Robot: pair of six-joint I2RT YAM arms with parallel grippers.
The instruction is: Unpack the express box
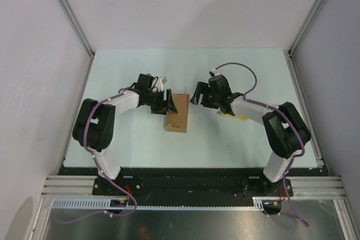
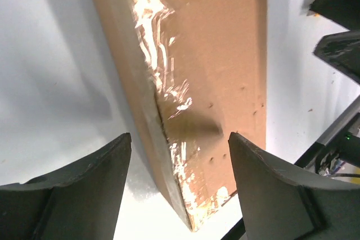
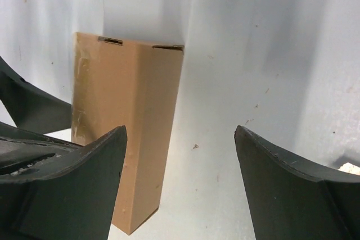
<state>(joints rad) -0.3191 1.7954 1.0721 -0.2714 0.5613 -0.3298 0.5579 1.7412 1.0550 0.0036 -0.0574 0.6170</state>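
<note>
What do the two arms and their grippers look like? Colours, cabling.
The left arm and right arm match: white links, bulky black joint housings, a purple cable trailing along each. The left gripper and right gripper are black, with broad matte wedge-shaped fingers. No markings visible.

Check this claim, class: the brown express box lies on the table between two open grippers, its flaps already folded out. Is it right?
No. The express box is closed: the right wrist view shows its end flap tucked in. It does lie on the table between the open left gripper and right gripper.
</note>
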